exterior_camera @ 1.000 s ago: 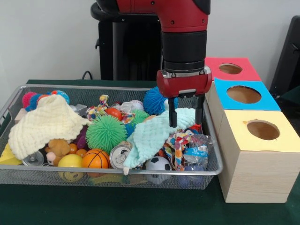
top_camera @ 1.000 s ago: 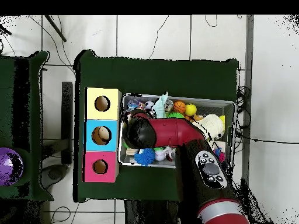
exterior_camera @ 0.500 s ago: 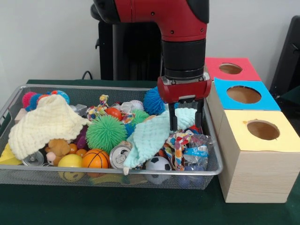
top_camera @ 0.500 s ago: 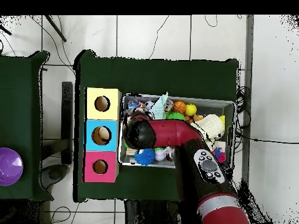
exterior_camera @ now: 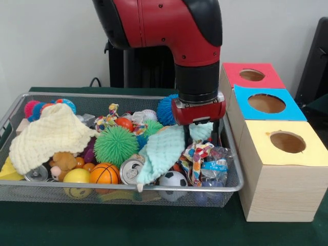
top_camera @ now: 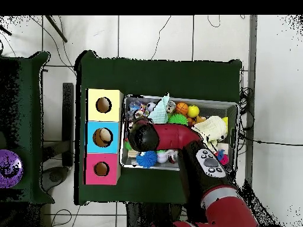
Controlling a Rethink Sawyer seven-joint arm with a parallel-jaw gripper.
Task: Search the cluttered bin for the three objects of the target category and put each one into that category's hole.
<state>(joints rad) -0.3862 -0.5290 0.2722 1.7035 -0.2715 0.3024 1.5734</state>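
Your gripper [exterior_camera: 201,134] jaws stand apart, tips down in the mint cloth [exterior_camera: 163,149]; rope toy [exterior_camera: 195,156] just below them.

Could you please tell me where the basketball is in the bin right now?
In the front view, the basketball sits against the bin's near wall, left of centre, between a yellow ball and a drinks can.

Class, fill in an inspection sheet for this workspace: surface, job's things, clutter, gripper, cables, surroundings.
Surface: green table.
Job's things: wire bin of toys; red box, blue box and yellow box, one hole each.
Clutter: mint cloth, cream cloth, green spiky ball, basketball, soccer ball, can.
Gripper: gripper open, fingers down at the mint cloth.
Cables: cables on the floor.
Surroundings: tiled floor, purple bowl.
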